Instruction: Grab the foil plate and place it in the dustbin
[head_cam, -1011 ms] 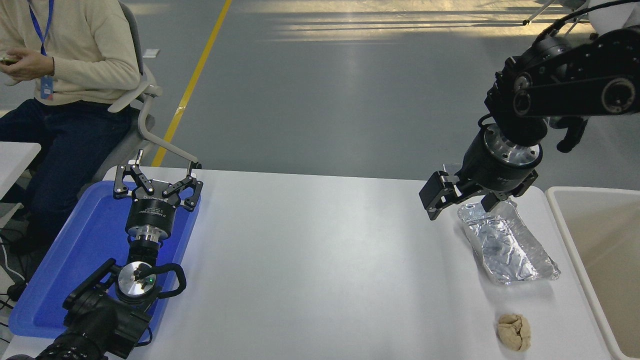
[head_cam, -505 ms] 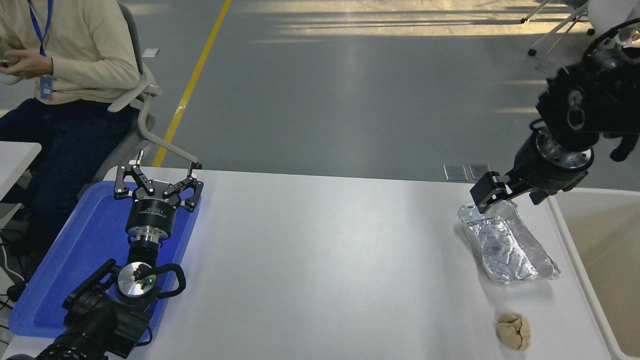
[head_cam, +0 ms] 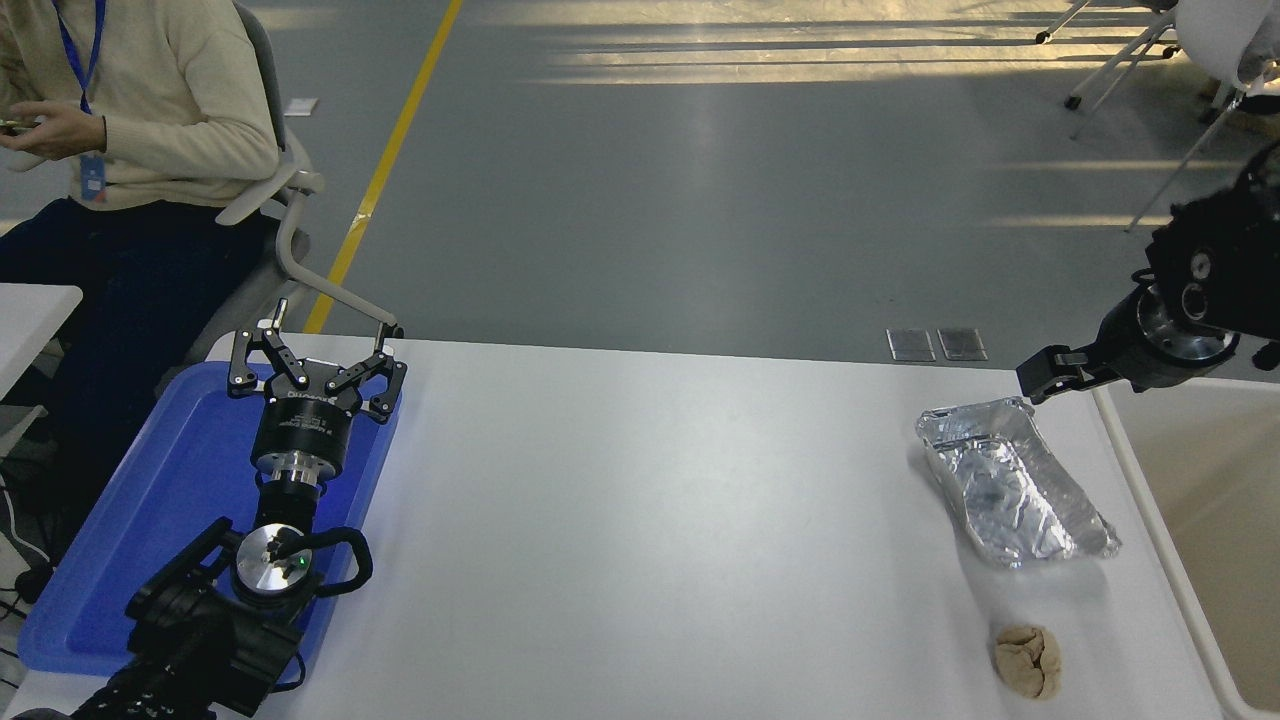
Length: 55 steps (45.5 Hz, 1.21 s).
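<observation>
The foil plate [head_cam: 1012, 488] is a shiny, wrinkled silver tray lying flat on the white table [head_cam: 640, 520] at the right. The dustbin [head_cam: 1150, 500] shows its pale rim and beige inner wall at the right edge. My right gripper [head_cam: 1045, 375] hangs just above and to the right of the foil plate's far end, over the gap between plate and dustbin, and touches neither. It is seen side-on and carries nothing visible. My left gripper [head_cam: 315, 352] is parked open over the blue tray at the lower left.
A tan wadded paper ball [head_cam: 1028, 661] lies near the table's front right. The blue tray [head_cam: 130, 530] covers the left edge. A seated person [head_cam: 150, 110] in a cream sweater is at the far left on an office chair.
My right arm has swung right and drawn back, from over the foil plate's far end towards the dustbin side. The foil plate has not moved. The left arm is still.
</observation>
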Each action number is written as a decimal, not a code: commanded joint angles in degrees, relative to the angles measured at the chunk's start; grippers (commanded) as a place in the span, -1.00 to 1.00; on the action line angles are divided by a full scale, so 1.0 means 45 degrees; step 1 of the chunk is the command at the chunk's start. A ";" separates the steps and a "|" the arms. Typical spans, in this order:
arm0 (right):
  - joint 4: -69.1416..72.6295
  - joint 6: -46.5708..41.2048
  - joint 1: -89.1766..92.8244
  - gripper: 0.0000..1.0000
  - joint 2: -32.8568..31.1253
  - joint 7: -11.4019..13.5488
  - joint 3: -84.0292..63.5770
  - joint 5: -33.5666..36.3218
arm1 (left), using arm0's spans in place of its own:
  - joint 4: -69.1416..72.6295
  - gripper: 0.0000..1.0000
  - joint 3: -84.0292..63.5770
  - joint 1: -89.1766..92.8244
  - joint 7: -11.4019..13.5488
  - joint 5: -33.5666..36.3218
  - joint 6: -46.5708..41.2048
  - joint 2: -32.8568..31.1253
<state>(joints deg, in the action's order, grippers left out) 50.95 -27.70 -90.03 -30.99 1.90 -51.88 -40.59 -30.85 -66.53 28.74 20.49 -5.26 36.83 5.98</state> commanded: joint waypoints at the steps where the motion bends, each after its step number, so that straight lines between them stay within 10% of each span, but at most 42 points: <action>1: -0.2005 0.1914 0.2525 1.00 0.0186 -0.0481 0.0630 -0.0315 | 0.0000 1.00 0.0000 0.0001 -0.0002 -0.0002 0.0000 0.0000; 55: -0.8042 0.5296 0.9010 0.86 0.3429 -0.1048 0.1821 0.0955 | 0.0000 1.00 0.0000 0.0001 -0.0002 -0.0002 0.0000 0.0000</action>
<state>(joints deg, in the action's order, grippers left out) 17.38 -4.15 -52.12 -17.00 -2.80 -43.99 -37.42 -30.85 -66.53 28.74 20.48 -5.28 36.82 5.98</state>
